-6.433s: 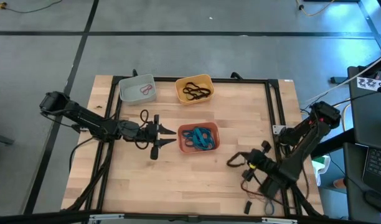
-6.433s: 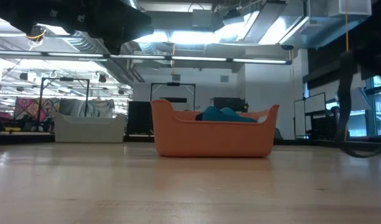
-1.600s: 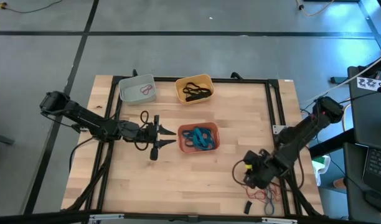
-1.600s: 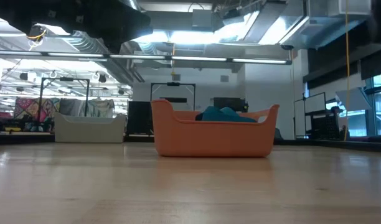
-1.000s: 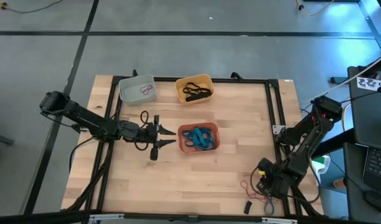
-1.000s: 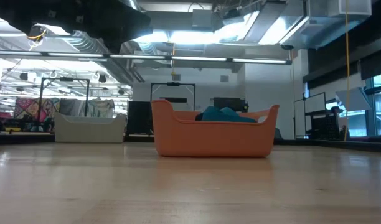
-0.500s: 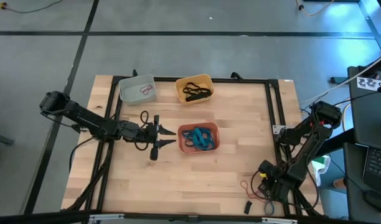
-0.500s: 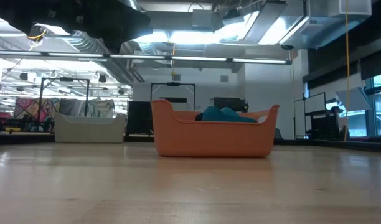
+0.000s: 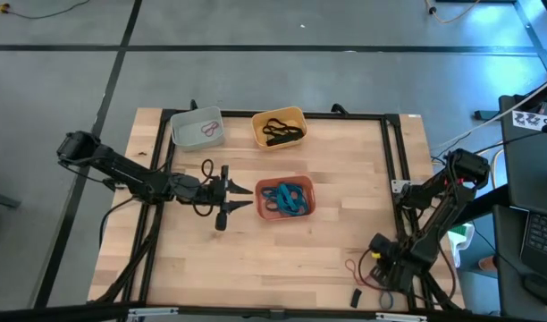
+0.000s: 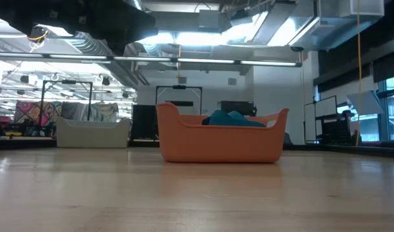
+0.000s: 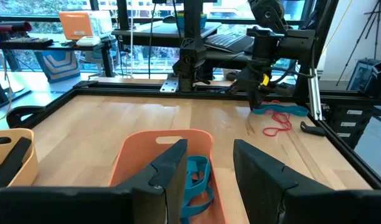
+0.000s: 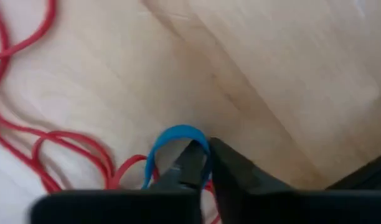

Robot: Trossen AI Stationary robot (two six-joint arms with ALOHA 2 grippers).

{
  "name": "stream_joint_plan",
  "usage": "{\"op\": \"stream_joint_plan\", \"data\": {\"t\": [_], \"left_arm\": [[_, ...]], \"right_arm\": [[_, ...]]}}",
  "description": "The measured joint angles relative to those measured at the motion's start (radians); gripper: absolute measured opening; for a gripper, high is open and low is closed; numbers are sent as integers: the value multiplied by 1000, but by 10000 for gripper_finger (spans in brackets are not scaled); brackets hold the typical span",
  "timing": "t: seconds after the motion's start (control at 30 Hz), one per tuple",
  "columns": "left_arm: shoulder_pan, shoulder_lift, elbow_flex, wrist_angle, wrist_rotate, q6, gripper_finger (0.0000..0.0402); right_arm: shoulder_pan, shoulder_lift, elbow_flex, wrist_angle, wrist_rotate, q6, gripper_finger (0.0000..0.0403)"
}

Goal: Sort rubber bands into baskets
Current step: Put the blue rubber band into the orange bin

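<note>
My left gripper point(image 9: 240, 199) waits with its fingers a little apart and nothing between them. Just past those fingers sits the salmon-red basket point(image 9: 286, 199), a smooth plastic tub with round corners, and blue bands point(image 11: 194, 179) lie curled inside it. Off to one side of the same fingers stand the pale grey-white basket point(image 9: 197, 128), with a red loop in it, and the yellow-orange basket point(image 9: 280, 128), with black loops in it.

Over on the right, my right gripper point(image 12: 206, 163) is down at the wooden table point(image 9: 256, 259), near its front corner. The fingers are pinched close on a blue band point(image 12: 175, 142). It is thin, soft and floppy, and it arches just over my fingertips. Red bands point(image 12: 47, 149) lie in a tangle beside them, touching the blue one.

Here is what I think could go wrong. The blue band is so thin that it may slip out when I lift. A red band may be hooked on it and come along, and then it would land in the wrong basket. The band could also stretch and snap away.
</note>
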Motion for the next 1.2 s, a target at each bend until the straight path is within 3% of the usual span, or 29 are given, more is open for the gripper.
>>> {"op": "stream_joint_plan", "data": {"t": [0.1, 0.23, 0.63, 1.2], "left_arm": [[0, 0, 0, 0, 0, 0, 127], [0, 0, 0, 0, 0, 0, 127], [0, 0, 0, 0, 0, 4, 127], [0, 0, 0, 0, 0, 1, 127]], "right_arm": [[0, 0, 1, 9, 15, -20, 8], [-1, 1, 13, 5, 26, -20, 23], [-25, -26, 129, -61, 97, -78, 10], [-267, -113, 240, -69, 376, -534, 5]]}}
